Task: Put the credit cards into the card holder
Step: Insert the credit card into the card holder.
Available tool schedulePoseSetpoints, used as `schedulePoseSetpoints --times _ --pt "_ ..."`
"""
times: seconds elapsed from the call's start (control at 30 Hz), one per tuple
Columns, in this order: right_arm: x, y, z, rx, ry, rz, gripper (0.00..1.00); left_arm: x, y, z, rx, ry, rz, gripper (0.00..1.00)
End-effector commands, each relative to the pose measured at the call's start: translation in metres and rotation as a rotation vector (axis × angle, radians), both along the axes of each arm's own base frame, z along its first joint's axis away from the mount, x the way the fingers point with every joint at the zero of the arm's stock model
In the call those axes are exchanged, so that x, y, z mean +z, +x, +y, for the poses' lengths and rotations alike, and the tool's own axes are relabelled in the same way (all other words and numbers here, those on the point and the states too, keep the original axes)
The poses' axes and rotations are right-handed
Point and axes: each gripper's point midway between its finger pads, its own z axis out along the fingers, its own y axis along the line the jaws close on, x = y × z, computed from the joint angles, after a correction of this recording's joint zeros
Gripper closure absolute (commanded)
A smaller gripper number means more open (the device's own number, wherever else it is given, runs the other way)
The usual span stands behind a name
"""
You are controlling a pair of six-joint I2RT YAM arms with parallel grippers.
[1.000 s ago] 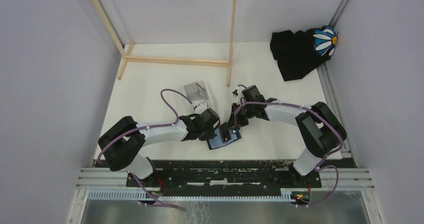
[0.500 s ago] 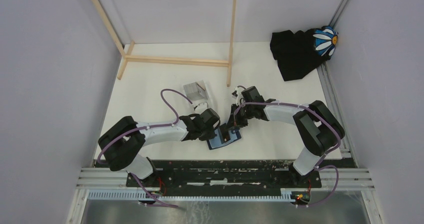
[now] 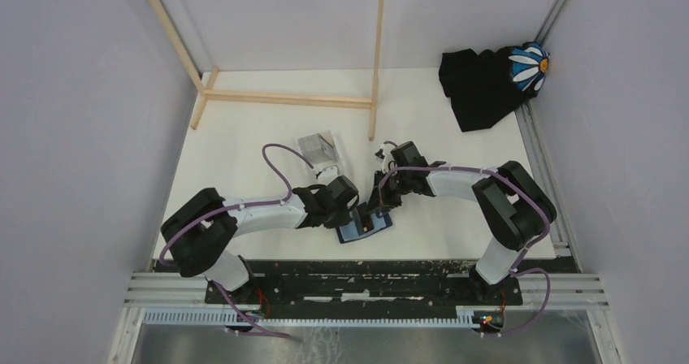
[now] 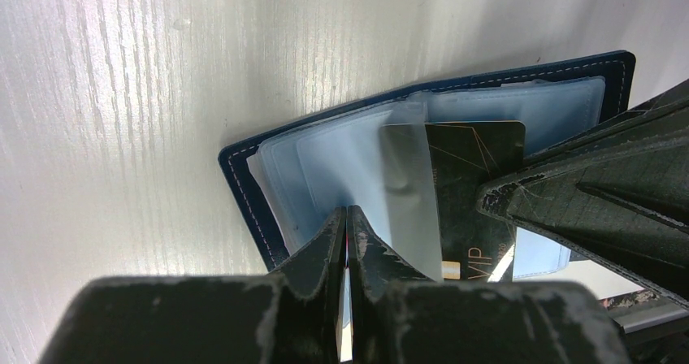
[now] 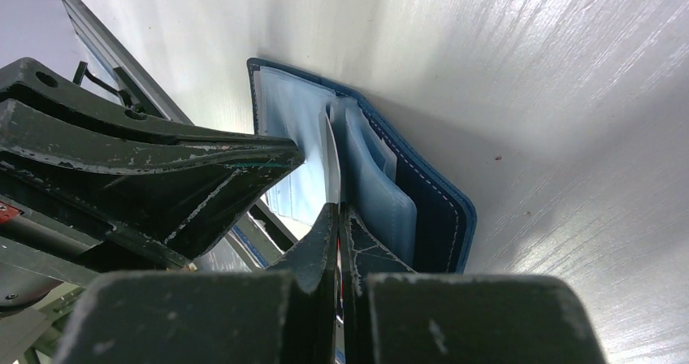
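Note:
The navy card holder (image 3: 355, 234) lies open near the table's front edge, its pale pockets (image 4: 329, 157) facing up. My left gripper (image 4: 347, 211) is shut and rests on a pale pocket. My right gripper (image 5: 337, 208) is shut on a dark credit card (image 4: 475, 165) marked VIP. That card shows edge-on (image 5: 328, 149) in the right wrist view, its front end between the pocket leaves. From above, the left gripper (image 3: 357, 212) and right gripper (image 3: 379, 210) meet over the holder (image 5: 439, 205).
A clear plastic box (image 3: 318, 148) with something grey inside sits just behind the left arm. A wooden frame (image 3: 288, 98) and upright post (image 3: 378, 55) stand at the back. A black cloth with a daisy print (image 3: 487, 84) lies far right. Metal rails (image 3: 366, 287) run along the near edge.
The right arm has edged slightly left toward the card holder. Both grippers stay shut in place.

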Motion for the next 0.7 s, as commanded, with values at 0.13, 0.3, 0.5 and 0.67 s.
schedulePoseSetpoints --times 0.13,0.3,0.5,0.67 --pt "-0.010 -0.006 0.002 0.042 -0.012 0.004 0.99 -0.030 -0.017 0.041 -0.033 0.195 0.055 0.89" --pt "-0.021 -0.009 -0.003 0.045 -0.041 0.012 0.99 -0.021 -0.013 0.039 -0.032 0.197 0.044 0.88" --pt "-0.031 -0.010 -0.010 0.042 -0.087 0.013 0.99 -0.010 -0.011 0.039 -0.032 0.207 0.033 0.85" --pt "-0.040 -0.011 -0.016 0.035 -0.120 0.015 0.99 0.002 -0.008 0.038 -0.022 0.194 0.018 0.83"
